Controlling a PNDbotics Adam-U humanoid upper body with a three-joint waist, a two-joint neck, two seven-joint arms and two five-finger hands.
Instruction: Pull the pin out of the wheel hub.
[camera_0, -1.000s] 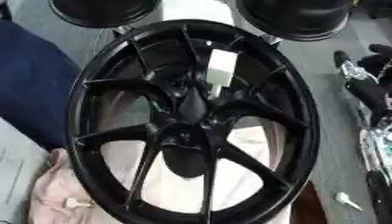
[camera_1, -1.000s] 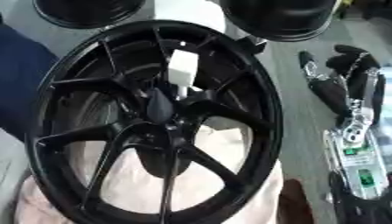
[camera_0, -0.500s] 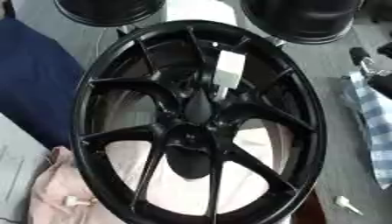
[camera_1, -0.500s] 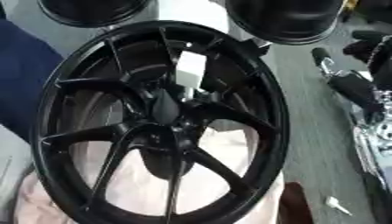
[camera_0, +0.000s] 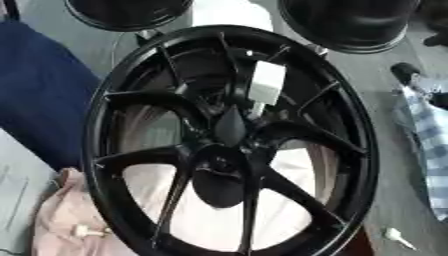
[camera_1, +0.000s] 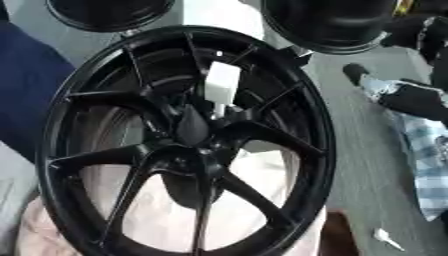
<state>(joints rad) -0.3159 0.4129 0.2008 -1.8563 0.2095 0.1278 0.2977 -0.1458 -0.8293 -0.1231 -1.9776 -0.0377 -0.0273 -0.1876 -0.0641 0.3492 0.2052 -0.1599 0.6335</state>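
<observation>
only the right robot hand shows, so we cannot tell the left one's state. one black wheel hub (camera_0: 232, 150) lies on pale cloth (camera_0: 61, 220), its white pin (camera_0: 266, 84) in place.

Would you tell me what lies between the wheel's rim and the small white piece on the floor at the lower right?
A dark red-brown thing and bare grey floor separate the black wheel from the small white piece; the right eye view shows that stretch best.

Even, soft light, fairly bright, with no hard shadows. Both views are soft with motion blur, worst right of the wheel (camera_0: 229, 145), where the checked cloth (camera_1: 430, 165) smears. The wheel's gloss rim carries dull grey sheen along its upper arc. The white block (camera_1: 221, 83) on it is washed out, edges fuzzy
</observation>
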